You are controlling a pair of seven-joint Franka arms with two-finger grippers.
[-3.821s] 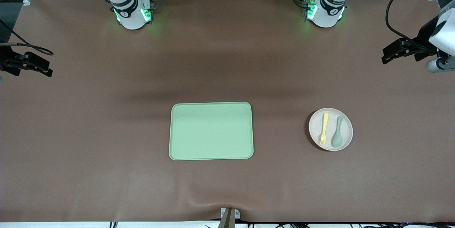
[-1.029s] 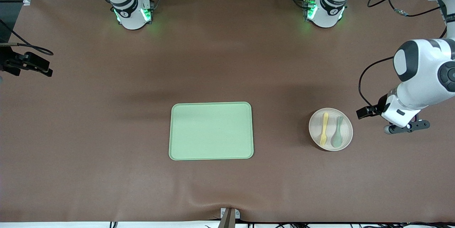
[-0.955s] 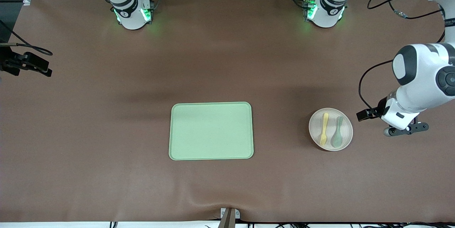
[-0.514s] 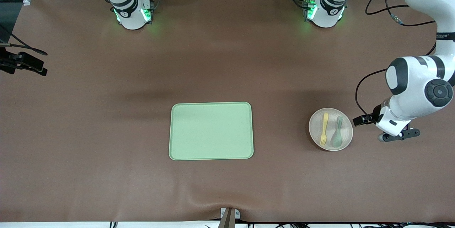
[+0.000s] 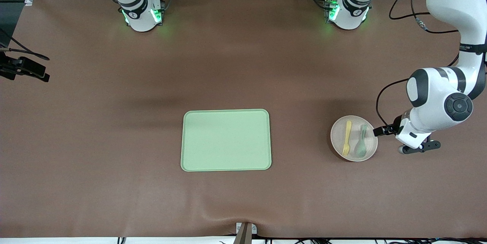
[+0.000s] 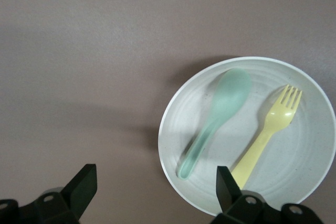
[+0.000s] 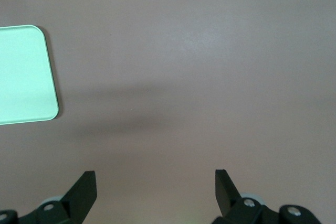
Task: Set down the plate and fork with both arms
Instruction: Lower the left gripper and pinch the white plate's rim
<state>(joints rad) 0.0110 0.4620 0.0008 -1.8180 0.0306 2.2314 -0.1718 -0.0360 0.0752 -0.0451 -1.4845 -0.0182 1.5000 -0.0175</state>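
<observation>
Pale and speckled, the plate (image 5: 354, 138) sits on the brown table (image 5: 243, 65) toward the left arm's end, well apart from the green tray (image 5: 226, 140) at the middle. On it lie the yellow fork (image 5: 346, 137) and a grey-green spoon (image 5: 361, 141), side by side, the fork closer to the tray. The left end effector (image 6: 154, 188) hangs with fingers spread wide over the table just beside the plate's rim. The right end effector (image 7: 155, 190), also spread open, waits over bare table at the right arm's end.
</observation>
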